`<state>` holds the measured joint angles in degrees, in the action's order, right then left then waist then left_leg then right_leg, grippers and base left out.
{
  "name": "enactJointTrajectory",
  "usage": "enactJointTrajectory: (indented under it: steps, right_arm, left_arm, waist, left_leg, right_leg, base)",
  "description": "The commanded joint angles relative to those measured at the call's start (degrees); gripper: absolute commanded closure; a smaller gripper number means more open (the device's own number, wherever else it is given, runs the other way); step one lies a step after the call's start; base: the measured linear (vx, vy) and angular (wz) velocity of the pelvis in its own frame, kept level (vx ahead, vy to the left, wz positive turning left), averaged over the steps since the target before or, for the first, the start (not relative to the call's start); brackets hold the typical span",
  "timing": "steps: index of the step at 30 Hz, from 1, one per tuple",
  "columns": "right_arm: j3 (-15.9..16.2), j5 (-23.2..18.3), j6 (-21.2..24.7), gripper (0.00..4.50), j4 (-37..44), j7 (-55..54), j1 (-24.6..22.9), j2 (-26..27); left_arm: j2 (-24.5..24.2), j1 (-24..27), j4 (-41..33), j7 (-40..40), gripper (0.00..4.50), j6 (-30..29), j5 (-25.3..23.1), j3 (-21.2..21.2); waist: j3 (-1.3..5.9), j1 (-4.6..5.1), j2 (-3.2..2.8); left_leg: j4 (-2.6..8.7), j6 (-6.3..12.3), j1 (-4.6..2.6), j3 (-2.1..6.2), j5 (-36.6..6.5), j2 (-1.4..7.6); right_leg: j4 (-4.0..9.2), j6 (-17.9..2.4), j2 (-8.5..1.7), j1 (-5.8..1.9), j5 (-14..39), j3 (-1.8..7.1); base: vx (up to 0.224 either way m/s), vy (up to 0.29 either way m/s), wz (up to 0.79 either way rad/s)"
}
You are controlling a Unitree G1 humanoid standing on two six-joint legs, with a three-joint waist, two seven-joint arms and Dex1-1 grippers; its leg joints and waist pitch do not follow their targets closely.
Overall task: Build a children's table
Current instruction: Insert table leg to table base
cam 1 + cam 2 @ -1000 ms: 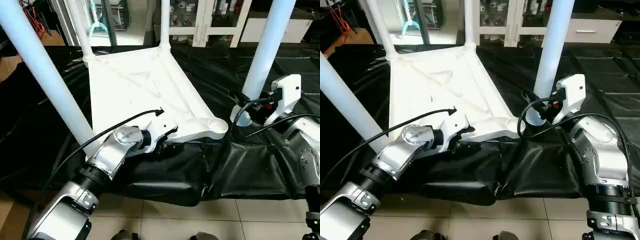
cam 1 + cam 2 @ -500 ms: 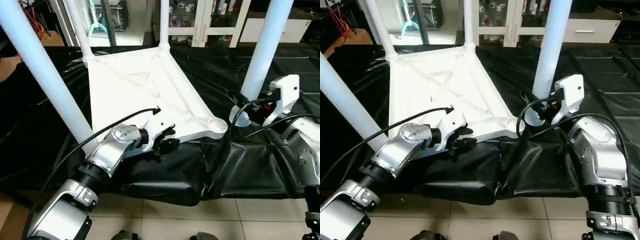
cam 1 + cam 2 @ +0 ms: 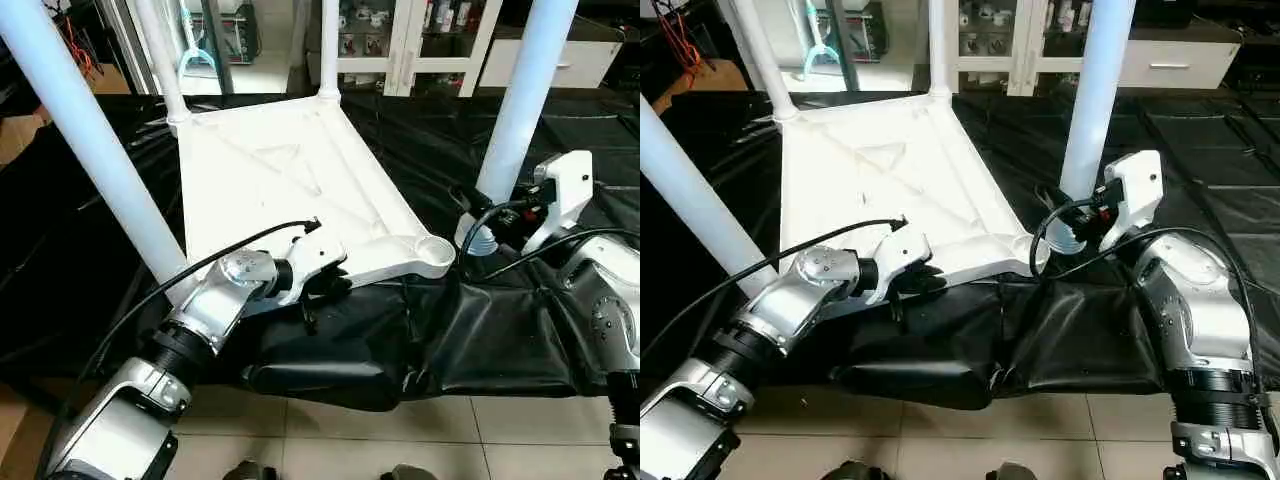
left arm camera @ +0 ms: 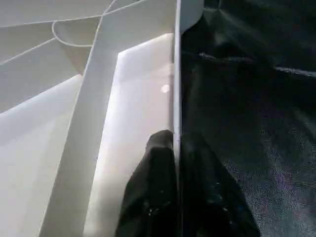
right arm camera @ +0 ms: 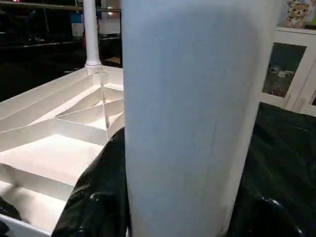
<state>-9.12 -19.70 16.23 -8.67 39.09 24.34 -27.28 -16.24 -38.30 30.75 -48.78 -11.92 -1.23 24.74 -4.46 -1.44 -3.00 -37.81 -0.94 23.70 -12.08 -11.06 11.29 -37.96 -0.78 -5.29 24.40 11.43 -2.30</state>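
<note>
On the black sheet (image 3: pixel 520 330) the table top (image 3: pixel 290 185) lies upside down. The left gripper (image 4: pixel 177 163) pinches its near edge. The right gripper (image 3: pixel 1095 215) holds the last leg (image 3: pixel 520 110) beside the empty corner hole (image 3: pixel 435 246); next it must go in

No writing, label, brand mark or number can be read anywhere in these views. The white plastic square tabletop (image 3: pixel 290 190) with its ribbed underside and the long white tapered tube legs (image 3: pixel 520 110) are blank. The small items behind the glass doors of the white cabinet (image 3: pixel 420 40) are too small to make out any print.
</note>
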Motion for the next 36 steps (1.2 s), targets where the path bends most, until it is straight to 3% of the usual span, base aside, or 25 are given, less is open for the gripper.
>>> enactJointTrajectory:
  steps: [1, 4, 5, 6, 7, 9, 10, 11, 12, 13, 15, 16, 17, 18, 19, 20, 22, 23, 24, 25, 26, 27, 31, 33, 36]
  right_arm:
    - [0.02, -0.09, -0.26, 2.64, 0.57, 0.22, 0.91, -0.05]
    - [0.07, -0.40, -0.19, 2.64, 0.23, -0.05, 1.22, 0.43]
    - [0.02, -0.59, -0.13, 2.64, 0.11, -0.20, 1.29, 0.73]
    - [-0.05, -0.77, -0.01, 2.64, 0.04, -0.31, 1.35, 0.95]
    - [-0.04, -1.23, 0.52, 2.64, -0.06, -0.54, 1.20, 1.58]
    - [0.46, -2.36, 1.42, 2.64, -0.94, -0.43, -0.04, 3.71]
    - [0.96, -2.75, 1.09, 2.64, -1.68, 0.11, -0.70, 4.82]
    - [1.22, -2.69, 0.85, 2.64, -1.98, 0.22, -0.81, 5.17]
    - [1.94, -2.52, 0.15, 2.64, -2.88, 0.47, -1.00, 6.19]
    - [2.08, -2.49, 0.02, 2.64, -3.06, 0.51, -1.02, 6.39]
    - [3.45, -2.14, -1.28, 2.64, -4.52, 1.69, -0.97, 7.69]
    - [5.36, -1.20, -3.59, 2.64, -6.59, 3.40, -0.63, 9.08]
    - [5.36, -1.20, -3.59, 2.64, -6.59, 3.40, -0.63, 9.08]
    - [7.33, -0.50, -8.43, 2.64, -9.54, 6.15, -0.18, 11.78]
    - [7.63, -0.59, -9.49, 2.64, -10.04, 6.98, -0.19, 12.41]
    - [7.94, -0.58, -10.27, 2.64, -10.46, 7.61, -0.22, 12.91]
    - [8.41, -0.60, -10.87, 2.64, -11.32, 8.71, -0.25, 13.70]
    - [8.56, -1.03, -10.20, 2.64, -11.62, 9.76, -0.22, 13.74]
    - [8.86, -1.97, -8.85, 2.64, -12.32, 12.07, -0.12, 13.78]
    - [9.30, -3.03, -7.68, 2.64, -13.39, 15.27, 0.05, 13.70]
    - [9.47, -3.27, -7.47, 2.64, -13.54, 16.06, 0.05, 13.65]
    - [9.47, -3.27, -7.47, 2.64, -13.54, 16.06, 0.05, 13.65]
    - [9.89, -4.21, -11.93, 2.64, -14.64, 21.95, 0.61, 12.85]
    - [10.32, -3.08, -14.59, 2.64, -15.32, 22.89, 0.57, 12.17]
    - [9.67, -1.38, -18.13, 2.64, -17.85, 22.37, 1.11, 12.01]
  left_arm:
    - [-1.61, 1.93, 1.68, -1.67, 4.38, -0.49, -2.22, 1.43]
    - [-3.55, 3.13, 0.65, -2.95, 4.49, -0.18, -2.17, 1.19]
    - [-4.26, 3.57, 0.09, -3.41, 4.49, -0.15, -1.96, 0.94]
    - [-4.87, 3.92, -0.52, -3.86, 4.49, -0.14, -1.74, 0.75]
    - [-6.15, 4.64, -1.78, -4.70, 4.49, -0.67, -1.16, 0.19]
    - [-10.38, 7.48, -6.08, -7.84, 4.49, -1.10, 0.33, -1.30]
    - [-12.67, 9.15, -8.29, -9.28, 4.49, -1.04, 0.69, -2.04]
    - [-13.46, 9.79, -9.10, -9.84, 4.49, -0.75, 0.83, -2.22]
    - [-15.52, 11.53, -11.36, -11.15, 4.49, -0.81, 1.24, -2.75]
    - [-15.89, 11.85, -11.79, -11.37, 4.49, -0.94, 1.33, -2.85]
    - [-18.58, 14.33, -14.80, -12.75, 4.49, -1.46, 1.79, -3.58]
    - [-21.58, 17.42, -18.06, -14.32, 4.49, -0.85, 2.42, -4.34]
    - [-21.58, 17.42, -18.06, -14.32, 4.49, -0.85, 2.42, -4.34]
    - [-23.96, 21.13, -21.85, -15.53, 4.49, 0.15, 3.87, -5.60]
    - [-24.06, 21.63, -22.52, -15.41, 4.49, -0.07, 4.14, -5.83]
    - [-24.08, 22.00, -23.11, -15.22, 4.49, -0.32, 4.38, -6.00]
    - [-23.76, 22.51, -24.34, -14.59, 4.49, -1.37, 4.88, -6.30]
    - [-23.43, 22.44, -24.59, -14.22, 4.49, -1.59, 4.85, -6.25]
    - [-22.69, 22.30, -25.13, -13.47, 4.49, -2.01, 4.70, -6.10]
    - [-21.47, 22.03, -25.66, -12.46, 4.49, -2.21, 4.27, -5.72]
    - [-21.19, 21.99, -25.84, -12.22, 4.49, -2.20, 4.15, -5.63]
    - [-21.19, 21.99, -25.84, -12.22, 4.49, -2.20, 4.15, -5.63]
    - [-18.62, 21.70, -25.88, -9.68, 4.49, -2.56, 3.34, -5.16]
    - [-16.47, 20.90, -24.79, -7.91, 4.49, -2.51, 3.85, -5.73]
    - [-13.79, 19.73, -23.55, -5.92, 4.49, -3.01, 3.97, -6.33]
  waist:
    - [5.23, 0.27, 1.66]
    - [4.85, 0.71, 1.73]
    - [4.96, 1.03, 1.54]
    - [4.89, 1.38, 2.13]
    - [5.07, 1.51, 1.73]
    - [4.96, 2.24, 2.20]
    - [5.03, 2.92, 1.89]
    - [4.85, 3.09, 2.23]
    - [4.98, 3.08, 2.03]
    - [4.82, 3.35, 2.21]
    - [4.67, 3.43, 2.42]
    - [4.78, 3.72, 2.78]
    - [4.75, 3.95, 2.63]
    - [4.43, 4.37, 3.16]
    - [4.42, 4.57, 3.00]
    - [3.98, 4.58, 3.07]
    - [3.91, 4.46, 2.93]
    - [3.69, 4.34, 3.73]
    - [3.69, 4.34, 3.73]
    - [3.58, 4.08, 3.25]
    - [3.23, 4.06, 3.64]
    - [3.27, 3.86, 3.51]
    - [3.18, 3.79, 3.88]
    - [2.95, 3.71, 3.75]
    - [2.69, 3.86, 3.97]
  left_leg:
    - [4.08, 5.69, -1.68, 1.13, -4.89, 1.15]
    - [4.52, 4.05, -2.05, 1.24, -7.79, 1.18]
    - [4.60, 3.78, -2.07, 1.34, -7.17, 1.25]
    - [4.63, 3.92, -1.89, 1.27, -6.82, 1.19]
    - [4.61, 4.22, -1.95, 1.36, -5.93, 1.20]
    - [4.76, 4.93, -1.58, 1.41, -5.32, 1.20]
    - [4.96, 5.09, -1.66, 1.63, -5.22, 1.32]
    - [5.04, 5.03, -1.85, 1.54, -5.87, 1.36]
    - [5.04, 4.77, -2.12, 1.61, -6.21, 1.48]
    - [5.24, 4.57, -2.06, 1.59, -6.31, 1.52]
    - [5.28, 4.31, -2.45, 1.38, -6.87, 1.55]
    - [5.31, 4.59, -1.98, 1.53, -5.55, 1.62]
    - [5.33, 4.74, -1.86, 1.61, -5.16, 1.59]
    - [5.35, 4.84, -2.02, 1.45, -5.92, 1.66]
    - [5.37, 4.91, -1.79, 1.50, -6.06, 1.61]
    - [5.66, 4.87, -2.10, 1.49, -7.25, 1.77]
    - [5.77, 4.21, -2.46, 1.42, -7.77, 1.85]
    - [5.92, 3.96, -2.51, 1.30, -7.64, 1.87]
    - [5.92, 3.96, -2.51, 1.30, -7.64, 1.87]
    - [6.00, 3.49, -2.75, 1.37, -9.04, 1.92]
    - [6.14, 3.27, -2.67, 1.36, -9.65, 1.96]
    - [6.21, 2.48, -2.86, 1.40, -10.47, 2.00]
    - [6.30, 1.66, -2.87, 1.43, -11.63, 1.90]
    - [6.38, 1.84, -2.68, 1.53, -12.00, 1.84]
    - [6.38, 1.42, -2.62, 1.53, -14.23, 1.63]
  right_leg:
    - [5.03, -13.79, -1.96, -3.55, 4.27, 1.60]
    - [5.61, -12.81, -2.15, -3.66, 9.39, 1.57]
    - [5.45, -12.81, -2.11, -3.73, 8.87, 1.56]
    - [5.51, -12.76, -2.02, -3.77, 8.39, 1.58]
    - [5.26, -13.00, -2.07, -3.80, 7.09, 1.56]
    - [5.12, -13.36, -2.12, -3.87, 5.69, 1.51]
    - [5.02, -13.42, -2.14, -3.86, 5.51, 1.42]
    - [5.27, -13.45, -2.01, -3.58, 5.97, 1.42]
    - [5.13, -13.72, -2.03, -3.52, 5.83, 1.41]
    - [5.04, -13.95, -1.96, -3.49, 5.46, 1.43]
    - [5.32, -14.02, -1.76, -3.20, 5.61, 1.49]
    - [4.67, -14.22, -2.03, -3.51, 3.83, 1.50]
    - [4.65, -14.32, -2.13, -3.58, 3.38, 1.50]
    - [4.72, -14.45, -2.03, -3.23, 3.74, 1.55]
    - [4.63, -14.48, -2.21, -3.40, 3.61, 1.60]
    - [5.03, -14.26, -2.12, -3.09, 5.27, 1.64]
    - [5.05, -14.31, -1.88, -2.96, 5.67, 1.71]
    - [5.14, -14.17, -1.77, -2.84, 5.63, 1.79]
    - [5.14, -14.17, -1.77, -2.84, 5.63, 1.79]
    - [5.19, -14.32, -1.91, -2.88, 6.64, 1.86]
    - [5.35, -14.14, -1.86, -2.73, 7.31, 1.88]
    - [5.38, -13.78, -1.93, -2.71, 8.21, 1.94]
    - [5.43, -13.60, -1.98, -2.68, 7.80, 2.04]
    - [5.64, -13.30, -2.12, -2.71, 8.82, 2.16]
    - [6.22, -12.55, -2.15, -2.61, 13.03, 2.21]
  base:
    - [0.000, 0.000, 0.00]
    - [0.000, 0.000, 0.00]
    - [0.000, 0.000, 0.00]
    - [0.000, 0.000, 0.00]
    - [0.000, 0.000, 0.00]
    - [0.000, 0.000, 0.00]
    - [0.000, 0.000, 0.00]
    - [0.000, 0.000, 0.00]
    - [0.000, 0.000, 0.00]
    - [0.000, 0.000, 0.00]
    - [0.000, 0.000, 0.00]
    - [0.000, 0.000, 0.00]
    - [0.000, 0.000, 0.00]
    - [0.000, 0.000, 0.00]
    - [0.000, 0.000, 0.00]
    - [0.000, 0.000, 0.00]
    - [0.000, 0.000, 0.00]
    - [0.000, 0.000, 0.00]
    - [0.000, 0.000, 0.00]
    - [0.000, 0.000, 0.00]
    - [0.000, 0.000, 0.00]
    - [0.000, 0.000, 0.00]
    - [0.000, 0.000, 0.00]
    - [0.000, 0.000, 0.00]
    - [0.000, 0.000, 0.00]
